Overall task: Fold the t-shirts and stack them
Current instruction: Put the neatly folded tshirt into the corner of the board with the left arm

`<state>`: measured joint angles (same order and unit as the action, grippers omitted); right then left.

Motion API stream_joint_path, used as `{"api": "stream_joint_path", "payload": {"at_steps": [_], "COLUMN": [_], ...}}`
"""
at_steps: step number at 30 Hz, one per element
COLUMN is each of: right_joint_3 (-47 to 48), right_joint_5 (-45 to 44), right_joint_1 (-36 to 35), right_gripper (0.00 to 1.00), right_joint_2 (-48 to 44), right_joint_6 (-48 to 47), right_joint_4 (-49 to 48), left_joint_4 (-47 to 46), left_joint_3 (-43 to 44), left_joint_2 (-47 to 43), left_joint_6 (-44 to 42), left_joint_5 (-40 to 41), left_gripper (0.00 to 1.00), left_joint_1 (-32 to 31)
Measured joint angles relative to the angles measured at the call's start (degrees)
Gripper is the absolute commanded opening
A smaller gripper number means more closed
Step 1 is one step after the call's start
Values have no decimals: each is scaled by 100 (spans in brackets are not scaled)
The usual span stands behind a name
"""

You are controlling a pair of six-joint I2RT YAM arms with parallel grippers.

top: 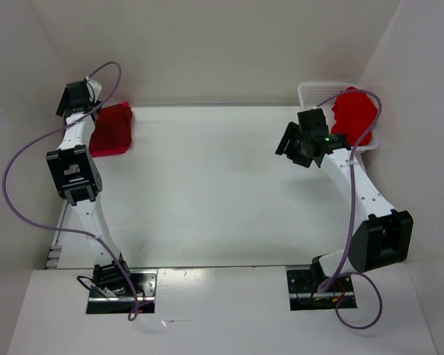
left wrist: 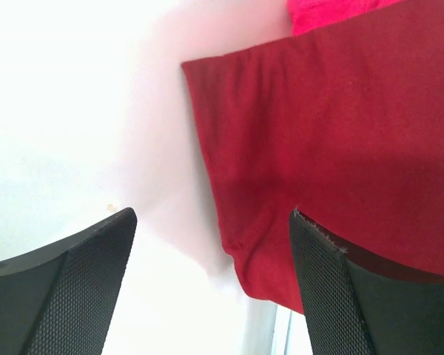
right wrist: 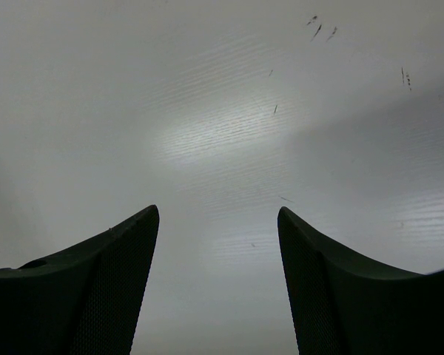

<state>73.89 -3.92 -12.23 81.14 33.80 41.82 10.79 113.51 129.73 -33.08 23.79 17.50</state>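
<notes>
Left wrist view: left gripper [left wrist: 212, 213] fingers spread, pinching nothing, maroon t-shirt [left wrist: 333, 148] edge lying below between them; right gripper [right wrist: 217, 210] spread over table [right wrist: 222, 111].

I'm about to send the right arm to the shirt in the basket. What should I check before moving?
1. Left pincer open and empty: ok.
2. Maroon shirt folded flat, overlapping the pink shirt: ok.
3. Right pincer open and empty above the bare table: ok.
4. Bright red shirt folded: not ok, it lies bunched in the basket.
5. Left pincer far enough above the stack: cannot tell.
</notes>
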Motion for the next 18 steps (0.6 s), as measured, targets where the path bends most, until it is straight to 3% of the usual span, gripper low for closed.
{"api": "stream_joint_path", "payload": {"at_steps": [7, 18], "right_joint_3": [378, 2566], "right_joint_5": [-57, -1086], "right_joint_1": [0, 166], "right_gripper": [72, 72], "right_joint_2": [240, 1596], "right_joint_6": [-50, 11], "right_joint_4": [118, 282], "left_joint_4": [-17, 426], "left_joint_3": [-39, -208], "left_joint_2": [-166, -813], "left_joint_6": [0, 586], "left_joint_5": [-15, -997], "left_gripper": [92, 96], "left_joint_1": [-68, -501]}}
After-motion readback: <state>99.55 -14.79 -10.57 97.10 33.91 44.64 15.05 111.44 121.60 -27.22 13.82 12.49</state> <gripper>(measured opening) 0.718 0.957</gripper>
